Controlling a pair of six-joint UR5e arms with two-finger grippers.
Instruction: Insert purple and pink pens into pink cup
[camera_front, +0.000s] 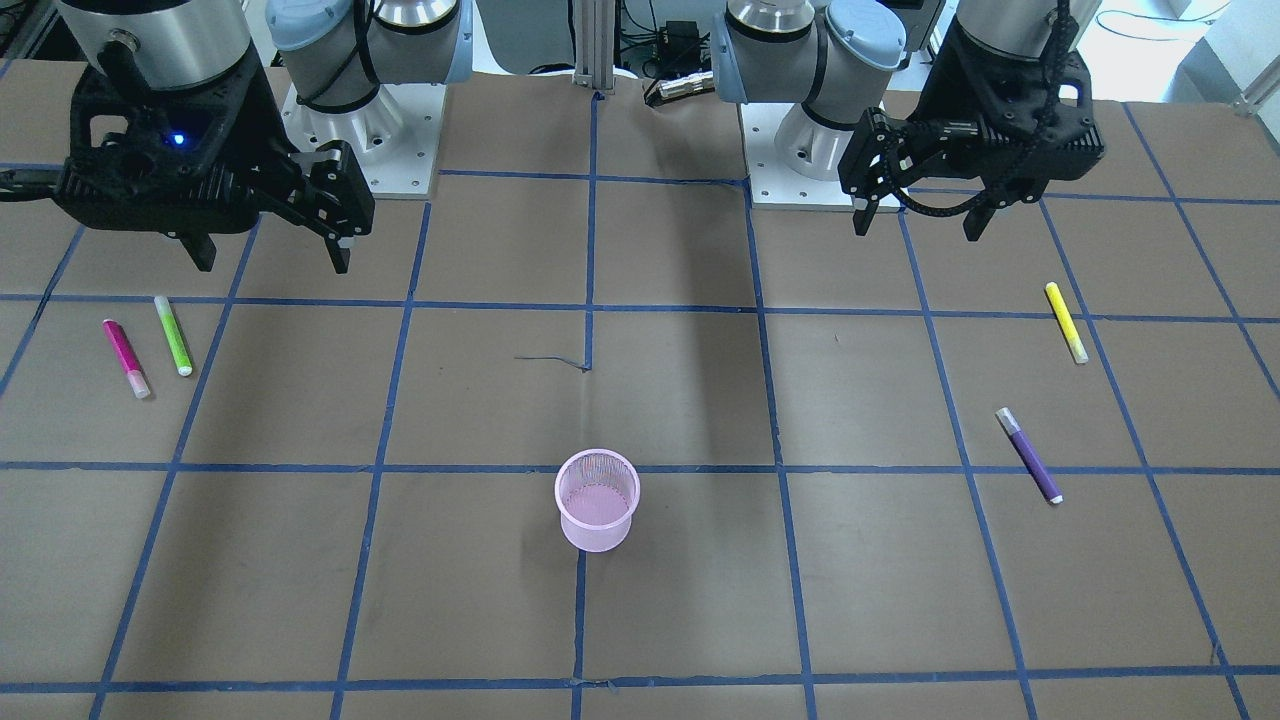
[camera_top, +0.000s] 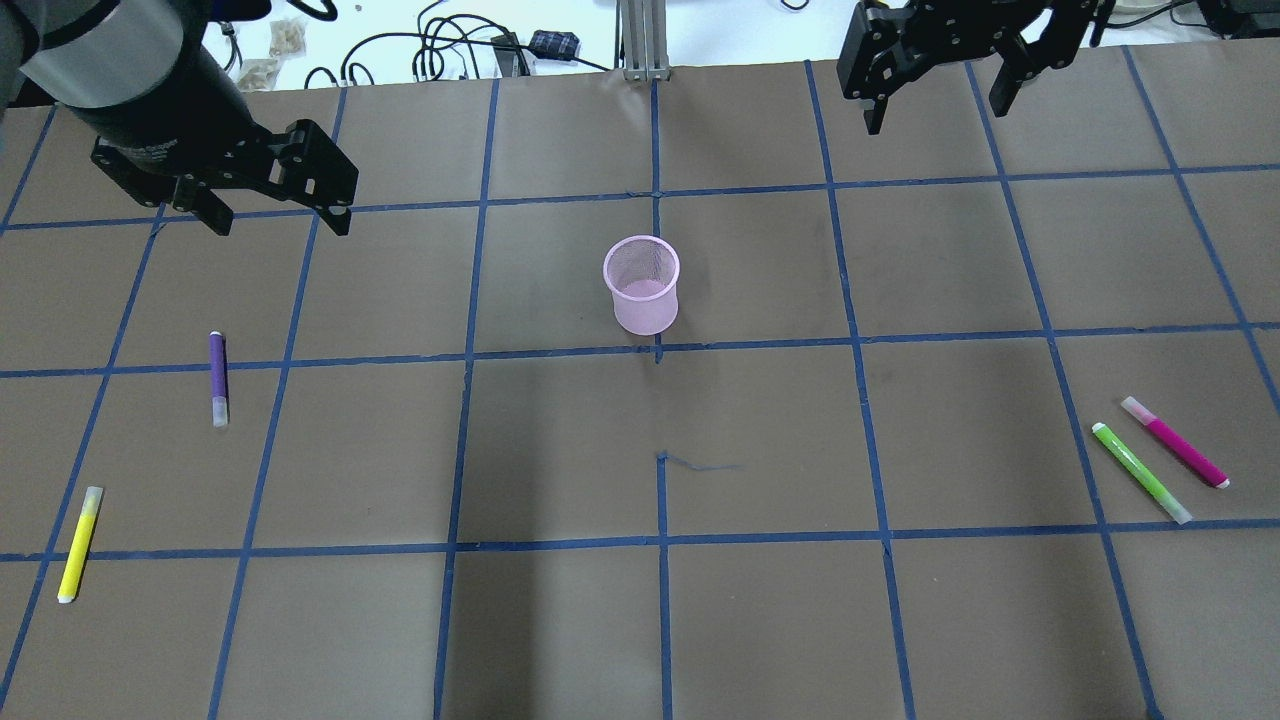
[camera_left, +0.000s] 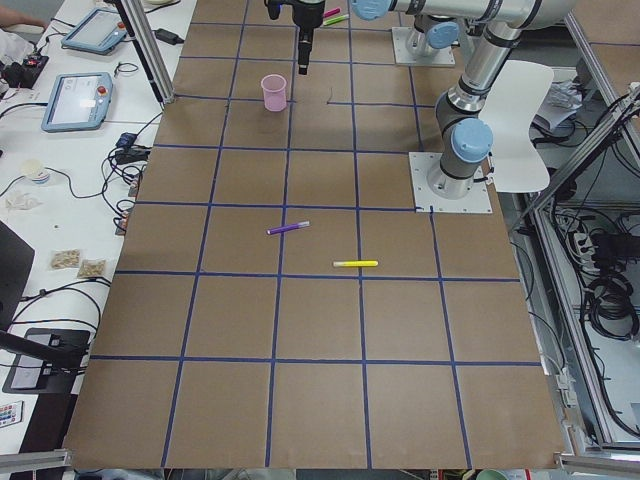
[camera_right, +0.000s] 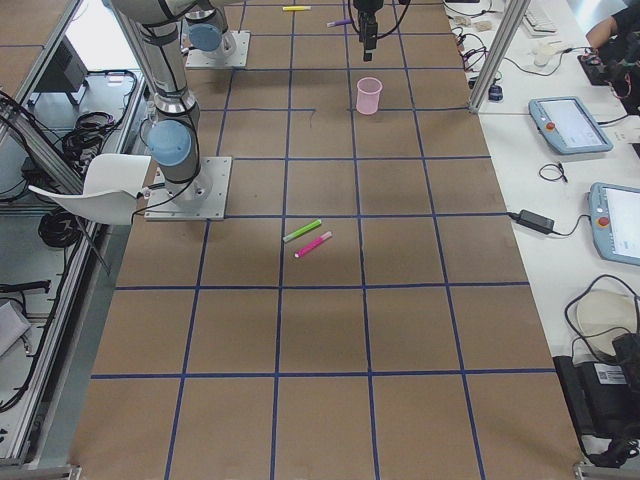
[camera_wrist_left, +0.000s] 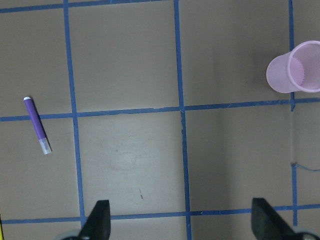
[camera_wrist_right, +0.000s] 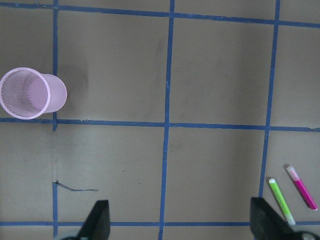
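The pink mesh cup (camera_top: 642, 285) stands upright and empty near the table's middle; it also shows in the front view (camera_front: 597, 500). The purple pen (camera_top: 217, 378) lies flat on the robot's left side, below my left gripper (camera_top: 280, 225), which hovers open and empty. In the left wrist view the purple pen (camera_wrist_left: 37, 125) lies at the left and the cup (camera_wrist_left: 295, 74) at the upper right. The pink pen (camera_top: 1175, 455) lies flat at the robot's right. My right gripper (camera_top: 936, 115) is open and empty, high at the far edge. The right wrist view shows the pink pen (camera_wrist_right: 301, 187) and the cup (camera_wrist_right: 30, 93).
A green pen (camera_top: 1140, 472) lies right beside the pink pen, parallel to it. A yellow pen (camera_top: 79, 543) lies at the near left, apart from the purple pen. The brown table has a blue tape grid (camera_top: 658, 440). Cables and gear lie beyond the far edge.
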